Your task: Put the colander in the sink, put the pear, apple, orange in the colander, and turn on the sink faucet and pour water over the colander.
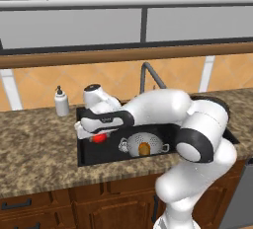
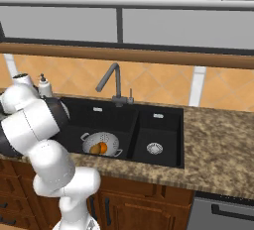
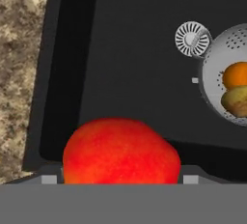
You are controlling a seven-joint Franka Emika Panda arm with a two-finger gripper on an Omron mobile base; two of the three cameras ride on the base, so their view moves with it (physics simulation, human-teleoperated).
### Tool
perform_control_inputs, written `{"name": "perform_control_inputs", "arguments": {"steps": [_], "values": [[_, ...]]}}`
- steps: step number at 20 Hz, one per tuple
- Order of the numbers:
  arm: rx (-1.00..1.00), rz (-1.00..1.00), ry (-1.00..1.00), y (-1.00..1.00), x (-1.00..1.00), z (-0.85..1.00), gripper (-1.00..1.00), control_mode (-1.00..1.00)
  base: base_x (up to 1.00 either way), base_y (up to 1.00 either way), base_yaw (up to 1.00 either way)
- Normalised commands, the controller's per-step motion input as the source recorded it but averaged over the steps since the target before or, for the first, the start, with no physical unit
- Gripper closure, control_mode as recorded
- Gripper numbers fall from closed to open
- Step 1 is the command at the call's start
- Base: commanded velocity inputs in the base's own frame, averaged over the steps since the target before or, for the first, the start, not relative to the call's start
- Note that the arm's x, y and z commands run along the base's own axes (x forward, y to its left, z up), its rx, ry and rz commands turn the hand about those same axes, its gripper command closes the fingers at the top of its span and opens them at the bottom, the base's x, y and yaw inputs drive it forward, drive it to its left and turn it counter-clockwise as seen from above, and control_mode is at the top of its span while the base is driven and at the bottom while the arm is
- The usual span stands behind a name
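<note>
The red apple [image 3: 120, 151] sits between my gripper's [image 3: 119, 178] two tips, which are shut on it, and it hangs over the left part of the black sink's [image 3: 130, 68] large basin. From the left base view the apple [image 1: 100, 137] shows just under the hand [image 1: 101, 119]. The colander [image 1: 143, 143] stands in the same basin to the right, near the front wall, holding the orange [image 3: 235, 75] and the brownish pear [image 3: 235, 101]. In the right base view the colander [image 2: 101, 143] shows both fruits inside. The sink faucet [image 2: 111, 81] rises behind the basins, its spout angled left.
A white soap dispenser [image 1: 61, 102] stands on the speckled counter left of the sink. The round drain [image 3: 192, 38] lies beside the colander. The smaller right basin [image 2: 156, 132] has its own drain. A tiled wall and wooden ledge run behind the counter.
</note>
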Motion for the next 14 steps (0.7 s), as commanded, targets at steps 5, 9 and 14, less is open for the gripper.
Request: {"name": "perform_control_inputs", "arguments": {"steps": [5,9,14], "values": [[0.0,-0.12,0.02,-0.92,0.36,-0.01,1.0,-1.0,0.0,0.0,0.0],[0.0,-0.19,0.12,-0.54,0.7,-0.19,1.0,-1.0,0.0,0.0,0.0],[-0.03,-0.13,0.12,-0.5,0.56,-0.38,1.0,-1.0,0.0,0.0,0.0]]}}
